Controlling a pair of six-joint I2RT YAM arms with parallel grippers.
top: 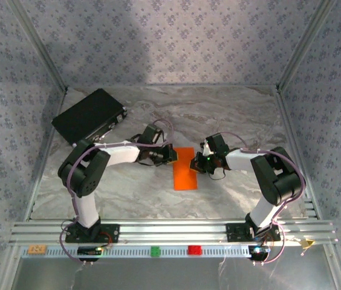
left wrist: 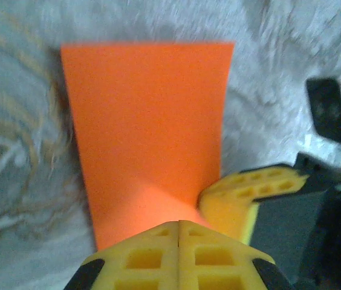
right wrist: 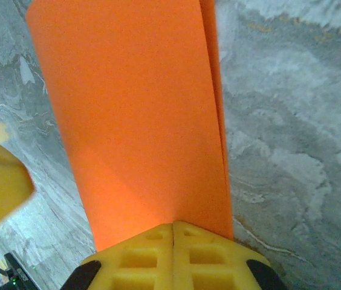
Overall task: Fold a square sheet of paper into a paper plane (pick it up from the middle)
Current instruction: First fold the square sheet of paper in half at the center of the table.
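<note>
The square sheet of paper (top: 186,170) lies on the table as a bright orange rectangle, doubled over, with two layers showing along one long edge (right wrist: 217,90). My left gripper (top: 172,154) is shut, its tips (left wrist: 178,222) just above the paper's left edge. My right gripper (top: 196,162) is shut too, tips (right wrist: 173,225) on the right edge of the same sheet (left wrist: 146,121). Both pairs of yellow jaws meet with no gap, and I cannot tell whether a paper edge is pinched between them. The right gripper's yellow finger (left wrist: 249,193) shows beside the left one.
A black rectangular case (top: 89,115) lies at the back left. On the front rail (top: 170,231) sit a tan block (top: 36,248), a green block (top: 155,251) and a small red block (top: 193,249). Metal frame posts border both sides of the marbled table (top: 231,115).
</note>
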